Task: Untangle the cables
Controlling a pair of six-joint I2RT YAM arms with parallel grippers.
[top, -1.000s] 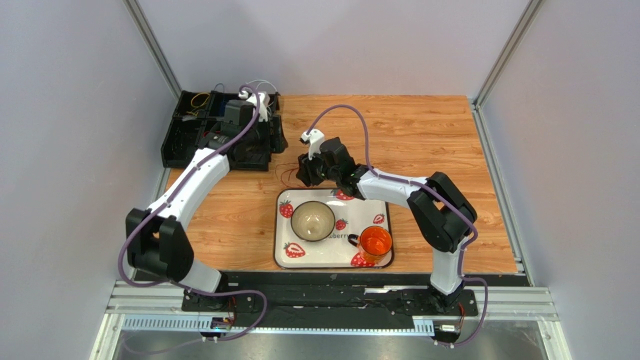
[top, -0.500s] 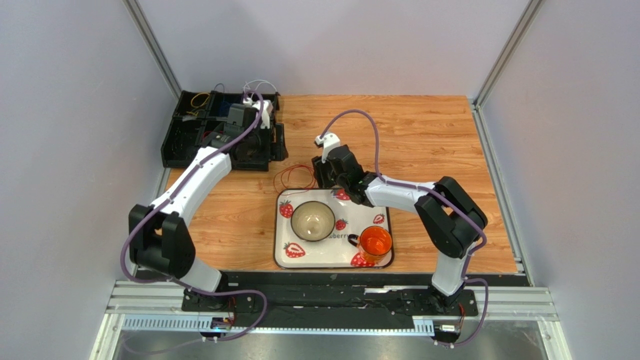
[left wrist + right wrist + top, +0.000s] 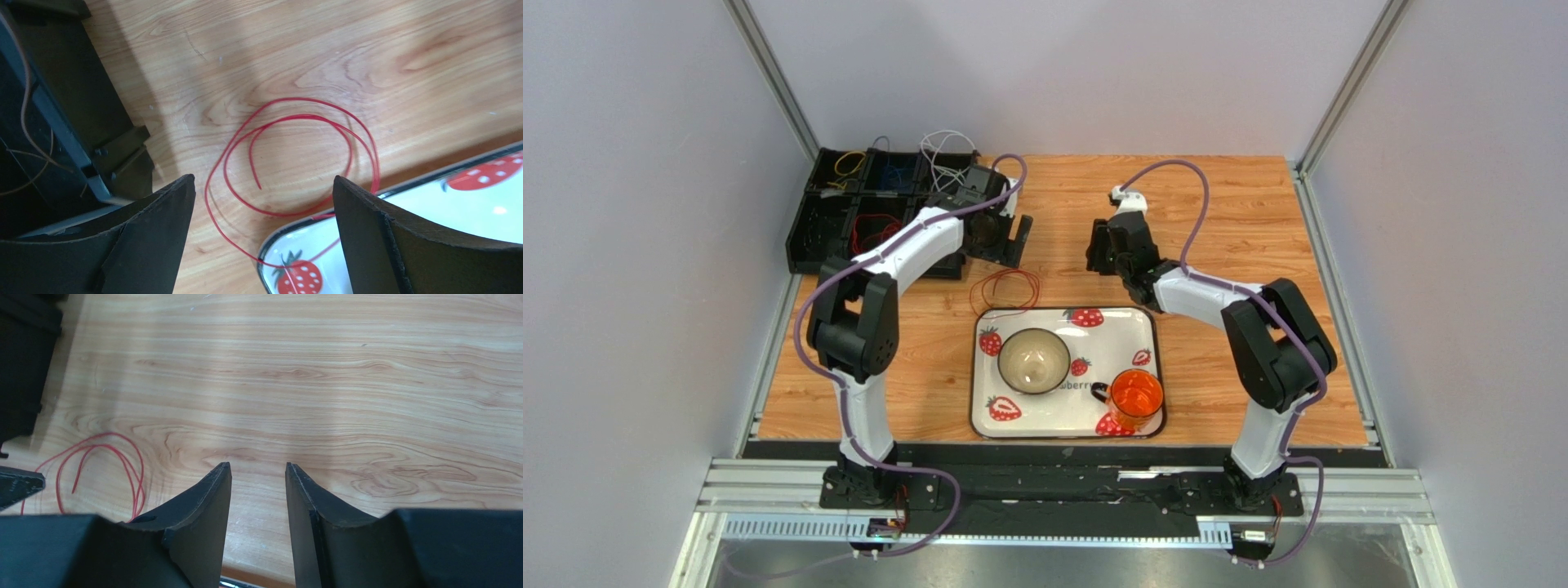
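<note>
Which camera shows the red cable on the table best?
Left wrist: the red cable fills the frame in loops, one strand crossing the rim of the strawberry tray. Top external shows it small; right wrist catches only part at its left edge.

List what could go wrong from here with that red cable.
1. The red cable crosses a corner of the tray; dragging it could snag it on the rim or nudge the tray.
2. It lies flat and thin on the table, so the open left end effector above it may close and miss.
</note>
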